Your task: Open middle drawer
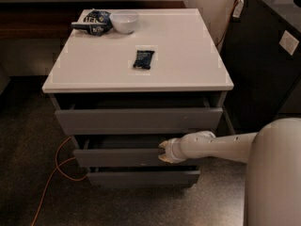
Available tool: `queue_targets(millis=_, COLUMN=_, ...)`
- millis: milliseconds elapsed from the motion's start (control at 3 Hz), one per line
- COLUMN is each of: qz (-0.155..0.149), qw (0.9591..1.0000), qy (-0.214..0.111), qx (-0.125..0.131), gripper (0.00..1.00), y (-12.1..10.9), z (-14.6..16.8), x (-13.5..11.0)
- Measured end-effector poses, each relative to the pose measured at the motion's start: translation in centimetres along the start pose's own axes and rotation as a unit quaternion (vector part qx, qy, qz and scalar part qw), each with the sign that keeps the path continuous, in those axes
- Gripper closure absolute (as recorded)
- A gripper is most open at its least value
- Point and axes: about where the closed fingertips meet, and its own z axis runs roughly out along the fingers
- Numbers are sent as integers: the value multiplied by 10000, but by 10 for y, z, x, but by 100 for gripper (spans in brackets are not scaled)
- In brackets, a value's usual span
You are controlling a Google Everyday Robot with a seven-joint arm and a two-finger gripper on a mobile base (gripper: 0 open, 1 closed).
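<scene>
The white-topped cabinet [188, 74] has three grey handleless drawers. The middle drawer [117, 157] stands out a little, with a dark gap above its front. The top drawer [136, 120] is pulled out further and overhangs it. The lowest drawer [141, 178] sits beneath. My gripper [164, 152] reaches in from the right on a white arm [221, 146]. It is at the right part of the middle drawer's front, by its top edge.
On the cabinet top lie a dark snack packet [143, 59], a white bowl [124, 21] and a blue chip bag [94, 22]. A black cabinet [268, 55] stands at the right. An orange cable [56, 168] runs on the floor at the left.
</scene>
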Motion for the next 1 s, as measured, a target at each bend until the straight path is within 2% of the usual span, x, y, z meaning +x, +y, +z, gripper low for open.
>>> queue_targets(millis=333, qz=-57, qw=9997, qy=-195, qx=-154, gripper=100, y=14, z=-12, x=-13)
queue_targets(millis=1000, qz=-95, qw=9984, qy=-428, qx=-357, gripper=100, y=35, z=-21, x=-25)
